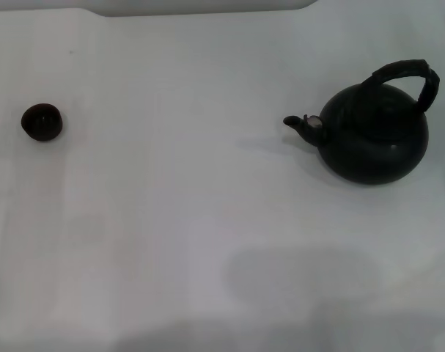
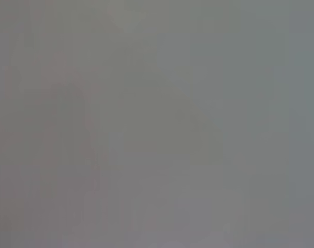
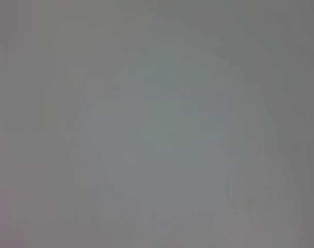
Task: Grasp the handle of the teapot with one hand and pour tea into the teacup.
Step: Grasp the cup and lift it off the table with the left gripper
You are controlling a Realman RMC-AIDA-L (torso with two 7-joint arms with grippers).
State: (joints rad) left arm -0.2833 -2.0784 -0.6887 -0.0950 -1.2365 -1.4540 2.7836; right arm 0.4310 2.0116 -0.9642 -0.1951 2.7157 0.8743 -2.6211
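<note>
The round matte black teapot point(image 1: 374, 139) stands upright at the right of the white table in the head view. Its short spout point(image 1: 299, 125) with a silvery tip points left. The black arched handle point(image 1: 409, 73) rises over its top, leaning to the right. Far to the left sits the small dark teacup point(image 1: 41, 122), upright. No hand or arm shows in the head view. Both wrist views show only a plain grey surface.
The white tabletop point(image 1: 171, 220) stretches between the teacup and the teapot. The table's far edge point(image 1: 207, 10) runs along the top of the head view. Soft shadows lie near the front edge.
</note>
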